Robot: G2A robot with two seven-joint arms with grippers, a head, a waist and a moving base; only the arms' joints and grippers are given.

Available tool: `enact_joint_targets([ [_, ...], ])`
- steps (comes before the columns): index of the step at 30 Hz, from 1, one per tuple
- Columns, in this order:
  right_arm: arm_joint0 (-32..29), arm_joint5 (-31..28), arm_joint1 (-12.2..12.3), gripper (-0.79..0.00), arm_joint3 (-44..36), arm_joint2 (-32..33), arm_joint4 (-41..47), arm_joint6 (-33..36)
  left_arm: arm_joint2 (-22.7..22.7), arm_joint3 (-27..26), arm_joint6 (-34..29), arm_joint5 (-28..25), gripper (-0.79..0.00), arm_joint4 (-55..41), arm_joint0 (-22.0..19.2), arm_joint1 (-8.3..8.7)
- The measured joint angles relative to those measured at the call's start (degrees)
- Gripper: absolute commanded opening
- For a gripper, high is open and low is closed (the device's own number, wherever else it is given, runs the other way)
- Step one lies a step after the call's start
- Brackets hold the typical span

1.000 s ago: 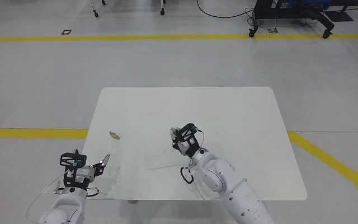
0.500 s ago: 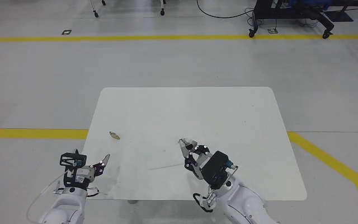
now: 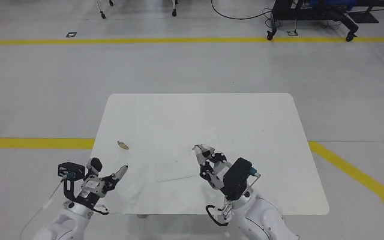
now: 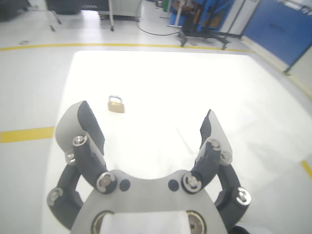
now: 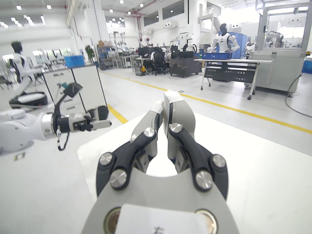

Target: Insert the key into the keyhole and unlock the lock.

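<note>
Room: a workshop floor (image 3: 180, 72) of pale grey, crossed by yellow painted lines (image 3: 180, 41), with a black wheeled cart (image 3: 312, 12) and a black cable (image 3: 240, 15) at the far side.
Surface: a white rectangular table with rounded corners (image 3: 264, 120), standing over one of the yellow lines.
Right arm: over the near middle of the table, its wrist raised and pointing away from the robot.
Right gripper (image 3: 201, 149): the two grey fingers are pressed flat against each other at the tips (image 5: 167, 94); whether anything is pinched between them cannot be told.
Left arm: at the table's near left corner.
Left gripper (image 3: 108, 168): spread wide, the black-padded fingers far apart (image 4: 146, 108), held over the table's near left edge and aimed across the top.
Lock: a small brass padlock with a silver shackle (image 3: 122, 144), standing upright on the left part of the table, its shackle pointing up.
Lock and left gripper: the padlock lies ahead of the open fingers, near but apart, in the left wrist view just beyond the tip of one finger rather than centred in the gap.
Lock and right gripper: well apart, the padlock off to the left at about the same depth on the table.
</note>
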Motion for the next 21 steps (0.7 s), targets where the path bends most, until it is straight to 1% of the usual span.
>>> enact_joint_targets([
  [1,1.1,-1.6,-0.1,-0.785,1.5,0.3,3.6,0.2,0.8,0.2,-4.7,-3.7,0.000,-7.6,-0.4,0.11],
  [2,1.9,-2.6,-0.2,-0.785,2.5,0.4,6.2,0.7,1.3,0.6,-8.9,-6.0,0.000,-14.0,-1.0,0.26],
  [3,2.7,-3.5,-0.2,-0.785,3.4,0.3,8.7,1.3,1.8,1.3,-13.5,-7.5,0.000,-20.6,-1.8,0.42],
  [4,3.8,-4.5,-0.3,-0.785,4.5,0.1,11.9,2.5,2.9,2.7,-20.1,-8.1,0.000,-29.6,-3.3,0.64],
  [5,4.7,-5.3,-0.4,-0.785,5.3,-0.2,14.2,3.4,3.7,4.0,-24.7,-7.4,0.000,-35.8,-4.6,0.80],
  [7,6.5,-7.5,-0.5,-0.785,6.9,-0.7,19.3,5.8,4.2,5.4,-32.2,-3.6,0.000,-46.4,-6.7,0.95],
  [9,7.2,-8.5,-0.5,-0.785,7.5,-0.8,21.5,7.2,4.1,5.3,-33.9,-2.6,0.000,-50.7,-6.4,0.95],
  [10,7.3,-8.5,-0.5,-0.785,7.5,-0.8,21.6,7.2,4.1,5.2,-32.8,-2.6,0.000,-51.1,-6.2,0.94],
  [12,7.2,-8.4,-0.5,-0.785,7.4,-0.8,21.5,7.1,4.1,5.2,-31.0,-2.8,0.000,-48.3,-6.2,0.93],
  [14,7.2,-8.4,-0.5,-0.785,7.4,-0.8,21.4,7.1,4.1,5.2,-30.8,-2.8,0.000,-45.0,-6.2,0.93],
  [17,7.2,-8.4,-0.5,-0.785,7.4,-0.8,21.4,7.1,5.0,5.4,-31.8,-1.8,0.000,-45.7,-5.8,0.85],
  [18,7.2,-8.4,-0.5,-0.785,7.4,-0.8,21.4,7.1,6.3,5.7,-33.6,-0.1,0.000,-47.5,-5.7,0.82],
  [19,7.1,-8.3,-0.5,-0.785,7.5,-0.8,21.5,7.1,7.8,6.7,-37.6,3.8,0.000,-51.6,-6.5,0.89],
  [21,6.7,-7.4,-0.7,-0.785,7.8,-1.5,23.6,7.8,7.7,8.9,-45.8,10.6,0.000,-61.0,-8.9,1.14],
])
